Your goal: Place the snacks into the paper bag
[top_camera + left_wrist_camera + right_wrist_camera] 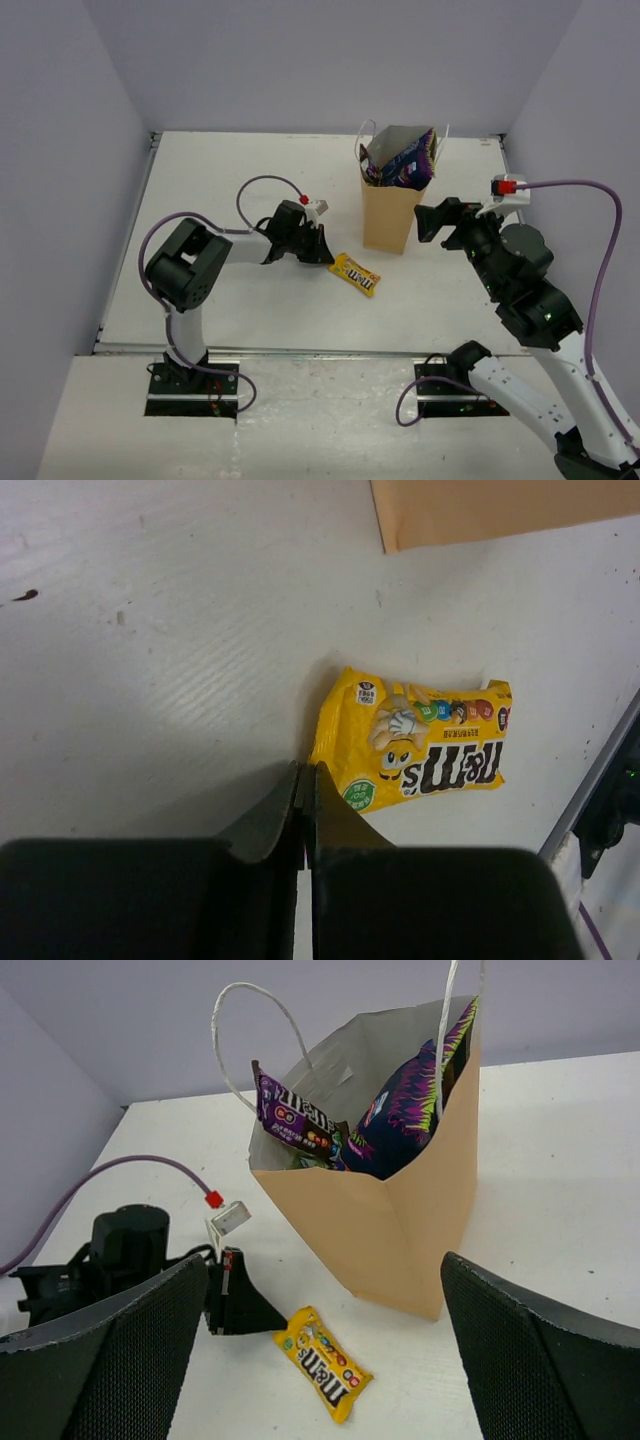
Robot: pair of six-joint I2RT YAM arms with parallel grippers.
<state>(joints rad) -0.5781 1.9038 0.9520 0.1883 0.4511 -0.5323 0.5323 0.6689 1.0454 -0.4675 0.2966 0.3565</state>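
1. Yellow M&M's pack (pixel 356 273) lies flat on the white table (pixel 240 300), near the base of the paper bag (pixel 390 215) and outside it, on the side toward my left arm.
2. My left gripper (pixel 305 778) has its jaws pressed together, tips at the pack's corner. I cannot tell whether they pinch the wrapper.
3. My right gripper (pixel 432 222) hangs wide open and empty, just beside the bag's right side.
4. Inside the upright bag, the large purple chip bag (pixel 410 1110) and the dark purple candy bar (pixel 295 1115) poke above the rim.
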